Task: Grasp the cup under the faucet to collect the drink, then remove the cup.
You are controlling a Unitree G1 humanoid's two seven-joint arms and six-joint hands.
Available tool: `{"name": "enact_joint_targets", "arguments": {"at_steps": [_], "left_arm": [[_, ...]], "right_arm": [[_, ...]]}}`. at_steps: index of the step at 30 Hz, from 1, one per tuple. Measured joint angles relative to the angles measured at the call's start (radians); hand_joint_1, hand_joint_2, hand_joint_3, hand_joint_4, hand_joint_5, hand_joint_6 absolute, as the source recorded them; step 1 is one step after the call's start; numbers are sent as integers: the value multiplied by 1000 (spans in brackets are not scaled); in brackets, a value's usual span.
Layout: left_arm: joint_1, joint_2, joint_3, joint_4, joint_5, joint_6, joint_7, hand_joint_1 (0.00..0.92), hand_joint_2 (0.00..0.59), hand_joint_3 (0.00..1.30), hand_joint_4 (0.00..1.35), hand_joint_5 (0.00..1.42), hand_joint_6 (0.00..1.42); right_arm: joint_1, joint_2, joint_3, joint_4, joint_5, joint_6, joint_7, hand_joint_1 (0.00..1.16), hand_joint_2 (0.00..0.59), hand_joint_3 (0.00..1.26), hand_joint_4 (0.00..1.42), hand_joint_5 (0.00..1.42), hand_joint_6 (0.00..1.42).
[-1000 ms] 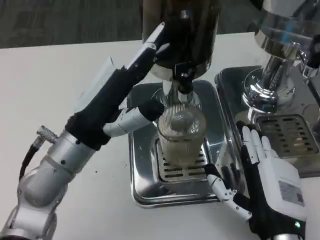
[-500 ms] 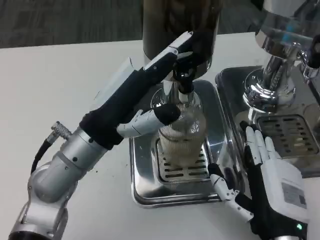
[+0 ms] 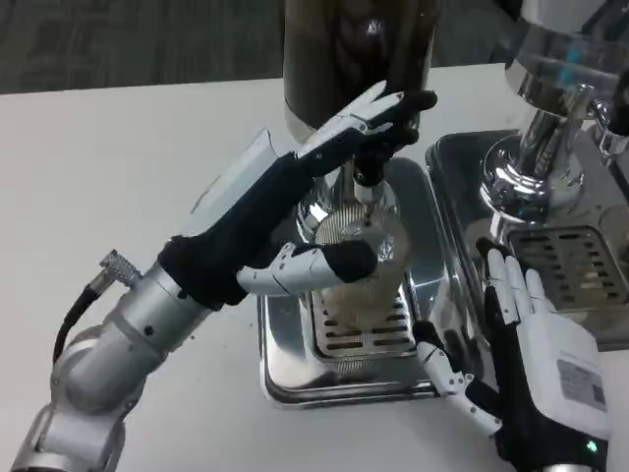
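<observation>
A ribbed clear cup [image 3: 359, 265] stands on the slotted grate of a steel drip tray [image 3: 285, 364] directly under the dispenser's black faucet [image 3: 366, 169], pale drink showing in its lower part. The robot's left hand [image 3: 314, 206] reaches across it — long fingers [image 3: 378, 108] stretched out at the faucet lever, thumb held out clear of the cup. The right hand [image 3: 521, 344] rests at the tray's right edge on the white desk [image 3: 118, 177], fingers spread, holding nothing. A second chrome dispenser [image 3: 550, 108] stands just beside — over its own tray.
</observation>
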Motion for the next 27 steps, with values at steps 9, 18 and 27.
{"name": "enact_joint_targets", "arguments": {"at_steps": [9, 18, 27], "left_arm": [[5, 14, -10, -5, 75, -41, 51, 0, 102, 169, 33, 238, 232], [5, 38, -10, -12, 204, -82, 139, 0, 104, 179, 43, 239, 234], [5, 62, -27, -19, 276, -95, 215, 0, 105, 192, 46, 239, 234]], "right_arm": [[0, 14, -3, 3, 6, -3, 0, 175, 334, 0, 0, 0, 112], [0, 15, -9, 7, 11, -8, 0, 242, 342, 0, 0, 0, 183], [-4, 15, -51, 7, 166, -110, 21, 454, 282, 0, 0, 0, 223]]}}
